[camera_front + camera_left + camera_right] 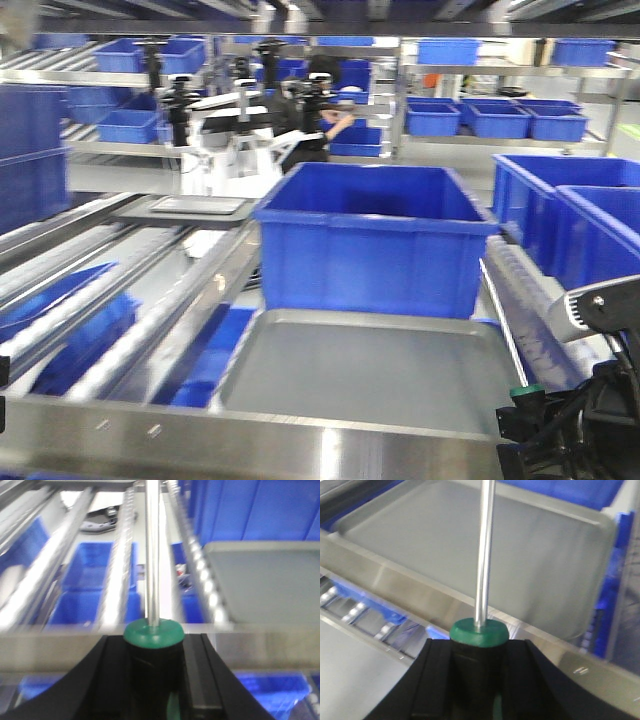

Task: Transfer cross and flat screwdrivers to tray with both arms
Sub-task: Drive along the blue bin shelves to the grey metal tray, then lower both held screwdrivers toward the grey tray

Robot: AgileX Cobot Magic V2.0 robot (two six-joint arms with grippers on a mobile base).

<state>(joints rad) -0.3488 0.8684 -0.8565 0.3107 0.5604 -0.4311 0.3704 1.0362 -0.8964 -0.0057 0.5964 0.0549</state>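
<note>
The tray (370,375) lies empty at near centre, just in front of a blue bin (370,240). I judge each tool should be carried over the tray floor, lowered flat, then released. The left jaws are closed on the left screwdriver (152,555), left of the tray. The right jaws clamp the right screwdriver (484,555), its shaft pointing toward the tray.

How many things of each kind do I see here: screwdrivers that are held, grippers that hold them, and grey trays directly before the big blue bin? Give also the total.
Screwdrivers: 2, the left screwdriver and the right screwdriver.
Grippers: 2, the left gripper and the right gripper, each shut on one handle.
Grey tray: 1.
Total: 5.
</note>
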